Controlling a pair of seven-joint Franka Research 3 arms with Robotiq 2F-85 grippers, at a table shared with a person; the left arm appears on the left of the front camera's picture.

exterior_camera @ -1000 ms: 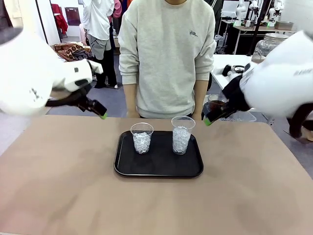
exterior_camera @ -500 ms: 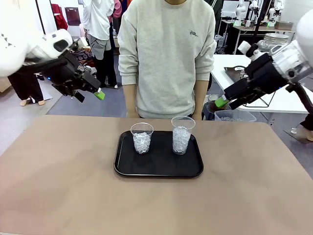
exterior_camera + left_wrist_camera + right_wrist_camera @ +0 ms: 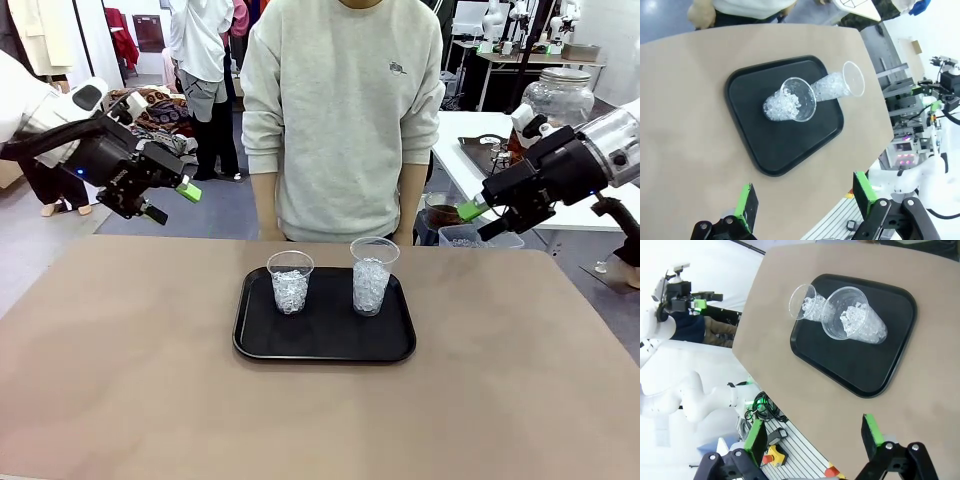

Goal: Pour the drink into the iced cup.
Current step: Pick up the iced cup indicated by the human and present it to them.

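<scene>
The black tray (image 3: 325,350) lay low between both grippers, well apart from each. On it stood a shorter iced cup (image 3: 290,285) and a taller iced cup (image 3: 371,280), side by side. The left gripper (image 3: 172,202) hung spread and empty above the table's edge, as did the right gripper (image 3: 480,220). A person (image 3: 340,110) stood beyond.

Your front camera sits on the robot's side and looks across the tabletop (image 3: 120,380) at the person (image 3: 340,110) opposite, slightly downward. Both wrist cameras hang high and well back, tilted down at the tabletop from opposite sides. All three views share the black tray (image 3: 325,340) and its two iced cups (image 3: 290,280).
</scene>
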